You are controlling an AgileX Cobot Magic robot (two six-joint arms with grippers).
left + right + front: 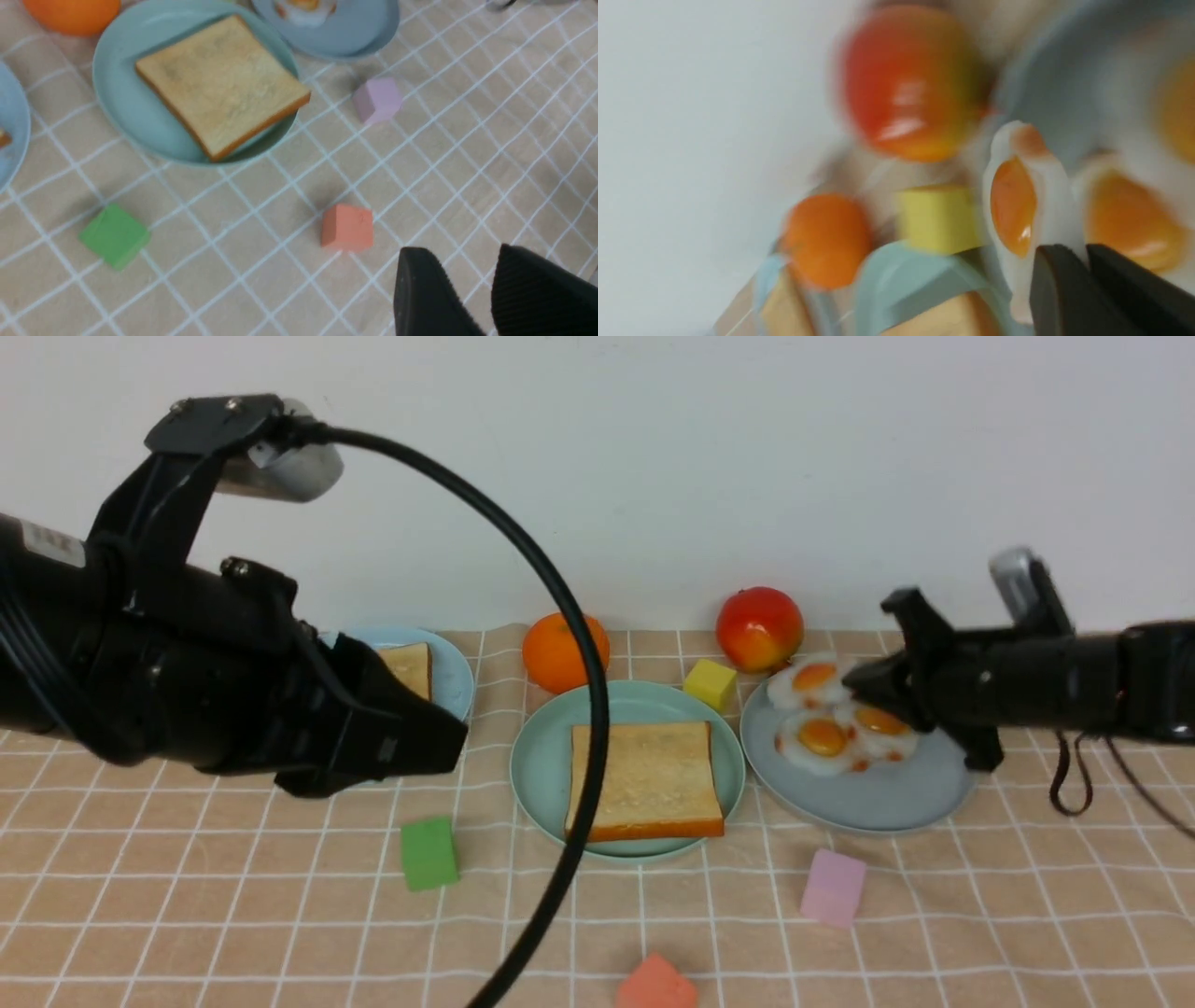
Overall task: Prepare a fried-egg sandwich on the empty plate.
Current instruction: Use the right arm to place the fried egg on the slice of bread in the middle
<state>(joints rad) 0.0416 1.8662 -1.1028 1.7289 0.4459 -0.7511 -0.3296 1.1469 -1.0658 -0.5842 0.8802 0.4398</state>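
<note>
Front view: right gripper [854, 689] grips fried egg [808, 678]; left-arm label [51, 544] unreadable.

Checked cloth [233, 896] with mint plate [541, 765], blue plate [455, 677], grey plate [868, 803], orange [551, 653], apple [759, 628], four blocks [709, 683] [429, 852] [833, 887] [656, 985]

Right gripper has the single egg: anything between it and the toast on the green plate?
Nothing visible on the direct line. The fried egg in the right gripper is at the left rim of the grey-blue plate; the toast lies on the neighbouring mint-green plate. The yellow cube stands beyond that line, by the plates' far edges.
</note>
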